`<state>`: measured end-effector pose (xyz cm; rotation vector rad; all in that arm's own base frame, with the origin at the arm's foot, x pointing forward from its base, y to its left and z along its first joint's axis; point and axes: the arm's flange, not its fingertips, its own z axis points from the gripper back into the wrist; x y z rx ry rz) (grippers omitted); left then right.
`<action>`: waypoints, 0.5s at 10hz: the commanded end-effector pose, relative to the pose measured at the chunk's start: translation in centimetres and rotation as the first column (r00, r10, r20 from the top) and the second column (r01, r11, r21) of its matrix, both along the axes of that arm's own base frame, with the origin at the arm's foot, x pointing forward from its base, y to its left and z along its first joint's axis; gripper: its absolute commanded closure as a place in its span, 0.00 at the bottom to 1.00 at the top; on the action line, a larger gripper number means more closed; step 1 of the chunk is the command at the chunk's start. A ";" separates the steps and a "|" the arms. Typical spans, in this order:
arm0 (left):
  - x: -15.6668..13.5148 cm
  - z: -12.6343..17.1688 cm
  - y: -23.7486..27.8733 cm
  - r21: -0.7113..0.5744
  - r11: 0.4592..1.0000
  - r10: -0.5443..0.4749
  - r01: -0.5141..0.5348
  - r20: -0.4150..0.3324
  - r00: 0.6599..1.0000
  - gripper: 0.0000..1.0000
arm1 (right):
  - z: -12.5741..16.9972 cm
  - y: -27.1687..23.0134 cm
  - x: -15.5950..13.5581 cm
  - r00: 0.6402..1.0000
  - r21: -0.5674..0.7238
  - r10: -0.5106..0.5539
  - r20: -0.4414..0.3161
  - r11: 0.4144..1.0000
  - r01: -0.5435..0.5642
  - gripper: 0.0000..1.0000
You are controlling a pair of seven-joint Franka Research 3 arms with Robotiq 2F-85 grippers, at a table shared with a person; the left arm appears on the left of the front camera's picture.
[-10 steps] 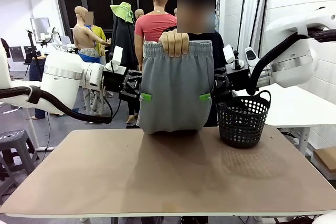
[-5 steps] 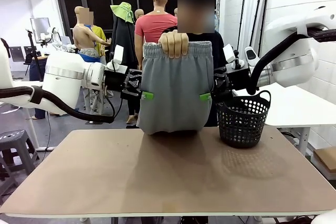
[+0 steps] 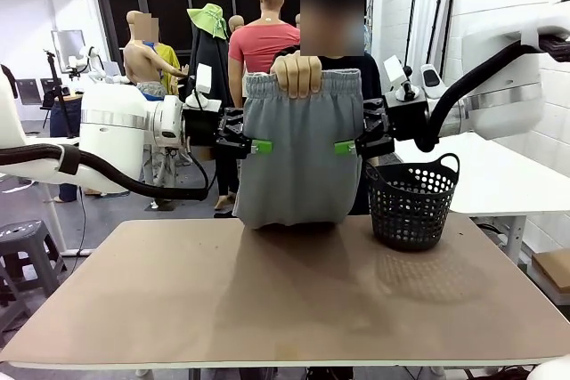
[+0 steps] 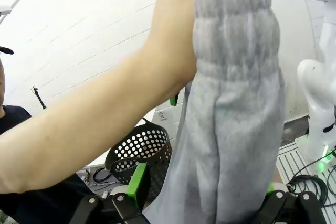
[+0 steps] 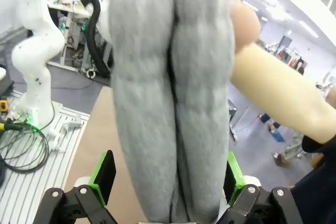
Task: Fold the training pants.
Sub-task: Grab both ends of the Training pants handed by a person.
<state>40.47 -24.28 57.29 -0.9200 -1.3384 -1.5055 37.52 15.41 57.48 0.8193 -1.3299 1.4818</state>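
A person's hand (image 3: 297, 75) holds the light grey training pants (image 3: 298, 162) up by the gathered waistband, and they hang down to the far edge of the table (image 3: 267, 309). My left gripper (image 3: 254, 146) is at the pants' left edge and my right gripper (image 3: 346, 147) at their right edge, both open at mid-height. In the left wrist view the pants (image 4: 231, 119) hang between the spread fingers of the left gripper (image 4: 205, 198), with the person's forearm (image 4: 105, 124) beside them. In the right wrist view the doubled pants (image 5: 173, 93) sit between the green pads of the right gripper (image 5: 168, 182).
A black mesh basket (image 3: 411, 206) stands on the table's far right, just below my right gripper, and shows too in the left wrist view (image 4: 139, 153). The person stands behind the far edge. A white table stands farther right.
Both grippers have risen along the pants' side edges and moved slightly inward. The person's grip on the waistband is unchanged.
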 end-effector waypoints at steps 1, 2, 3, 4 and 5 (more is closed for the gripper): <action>-0.9 0.4 0.0 -0.028 1.000 0.010 -0.011 -0.046 0.999 0.00 | 0.4 0.0 0.1 0.998 0.060 0.014 -0.055 0.998 -0.011 0.00; -1.1 0.8 -0.2 -0.046 0.999 0.002 -0.006 -0.083 0.997 0.00 | 0.6 0.1 0.1 0.997 0.076 0.022 -0.078 0.997 -0.016 0.00; -1.4 1.1 -0.6 -0.053 0.998 -0.024 0.016 -0.155 0.988 0.00 | 0.7 0.2 0.0 0.995 0.081 0.041 -0.091 0.996 -0.034 0.00; -1.4 1.2 -0.9 -0.040 0.999 -0.014 0.007 -0.176 0.984 0.00 | 0.9 0.2 0.0 0.994 0.082 0.029 -0.105 0.996 -0.021 0.00; -1.2 1.1 -1.3 -0.046 0.999 0.001 -0.009 -0.160 0.987 0.00 | 0.8 0.3 0.2 0.992 0.078 -0.012 -0.123 0.997 0.022 0.00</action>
